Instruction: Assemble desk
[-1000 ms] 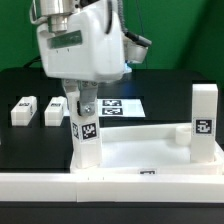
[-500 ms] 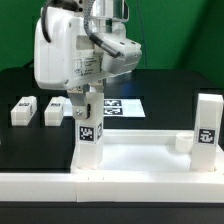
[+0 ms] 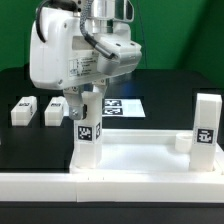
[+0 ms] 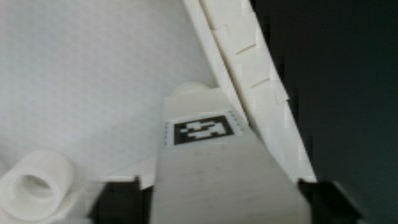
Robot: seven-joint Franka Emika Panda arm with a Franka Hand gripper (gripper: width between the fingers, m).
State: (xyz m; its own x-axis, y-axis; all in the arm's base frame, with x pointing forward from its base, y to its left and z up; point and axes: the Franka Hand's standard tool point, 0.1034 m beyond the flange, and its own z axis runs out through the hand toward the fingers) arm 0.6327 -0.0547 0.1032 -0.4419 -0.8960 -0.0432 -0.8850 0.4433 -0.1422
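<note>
Exterior view: leg (image 3: pixel 88 135), upright with its long axis vertical, stands at a corner of the slab (image 3: pixel 140 152), directly below the gripper (image 3: pixel 84 106), whose jaws straddle its top. Wrist view: the leg runs straight out from between the fingers (image 4: pixel 121 200), which flank both its sides. Whether they are pressing it or just clear of it cannot be told.

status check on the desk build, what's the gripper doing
Gripper straddles upright leg at desk top corner, exterior view's left; grip unclear. Second leg upright on the right. Two spare legs lie on table. Nothing blocking.
</note>
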